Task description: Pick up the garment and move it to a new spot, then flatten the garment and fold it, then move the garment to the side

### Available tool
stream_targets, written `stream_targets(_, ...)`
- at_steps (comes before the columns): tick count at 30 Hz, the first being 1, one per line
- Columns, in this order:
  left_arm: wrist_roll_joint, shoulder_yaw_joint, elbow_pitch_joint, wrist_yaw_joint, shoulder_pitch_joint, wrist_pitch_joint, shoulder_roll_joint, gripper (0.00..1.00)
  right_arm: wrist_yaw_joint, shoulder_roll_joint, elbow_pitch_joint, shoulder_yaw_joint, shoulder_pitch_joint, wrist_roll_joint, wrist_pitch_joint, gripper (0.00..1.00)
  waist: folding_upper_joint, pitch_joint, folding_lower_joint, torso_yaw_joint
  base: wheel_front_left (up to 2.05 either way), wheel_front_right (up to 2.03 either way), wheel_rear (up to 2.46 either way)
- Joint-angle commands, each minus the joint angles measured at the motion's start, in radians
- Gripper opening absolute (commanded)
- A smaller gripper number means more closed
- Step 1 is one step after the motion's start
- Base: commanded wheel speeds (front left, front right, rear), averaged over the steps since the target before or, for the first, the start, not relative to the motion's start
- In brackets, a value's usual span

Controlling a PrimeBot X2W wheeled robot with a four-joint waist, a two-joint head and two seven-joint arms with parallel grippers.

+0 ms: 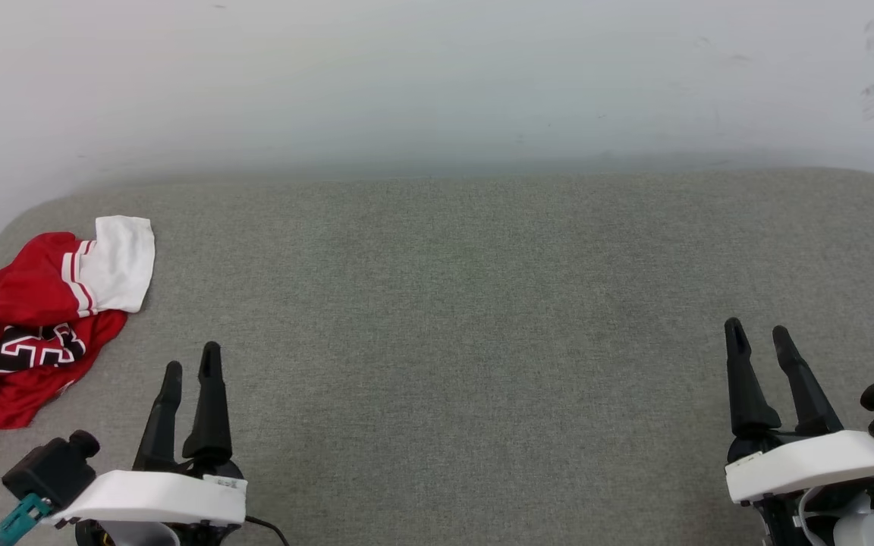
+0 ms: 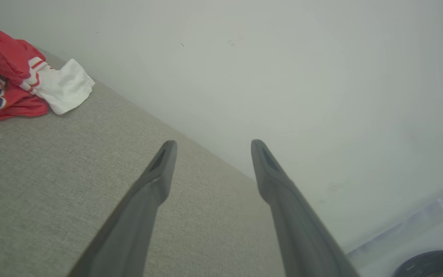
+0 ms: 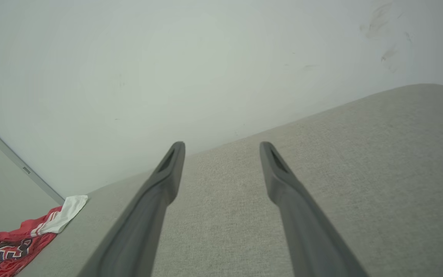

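Observation:
The garment (image 1: 27, 303), a red jersey with a white sleeve and black white-outlined print, lies crumpled at the far left edge of the grey padded table (image 1: 467, 303). It also appears at the upper left of the left wrist view as the garment (image 2: 10, 77), and at the lower left of the right wrist view as the garment (image 3: 17, 242). My left gripper (image 1: 192, 368) hovers open at the lower left, to the right of the jersey and apart from it. At the lower right my right gripper (image 1: 757, 331) is open and holds nothing.
A pale wall (image 1: 437, 76) rises directly behind the table's far edge. The table's corners are rounded. A dark round object (image 2: 433, 263) and a pale rail show off the table's end in the left wrist view.

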Motion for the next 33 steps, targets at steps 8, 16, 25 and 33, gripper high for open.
stream_targets(8,0.225,-0.072,-0.041,0.053,0.005,-0.028,0.003,1.00,0.000,0.000,-0.020,0.007,-0.009,-0.171,-0.028,1.00,0.0000,0.005,0.0000,-0.003,0.00,0.00,0.00)
stream_targets(16,0.392,-0.137,-0.049,0.090,0.006,-0.049,0.013,1.00,0.000,0.000,-0.017,0.013,-0.009,-0.299,-0.048,1.00,0.0000,0.009,0.0000,-0.003,0.00,0.00,0.00)
stream_targets(25,0.501,-0.207,-0.033,0.150,0.008,-0.070,0.045,1.00,0.000,0.000,-0.022,0.017,-0.009,-0.414,-0.069,1.00,0.0000,0.013,0.0000,-0.004,0.00,0.00,0.00)
stream_targets(33,0.587,-0.281,-0.012,0.234,0.001,-0.087,0.087,1.00,0.000,0.000,-0.031,0.026,-0.010,-0.497,-0.087,1.00,0.0000,0.012,0.0000,-0.007,0.00,0.00,0.00)
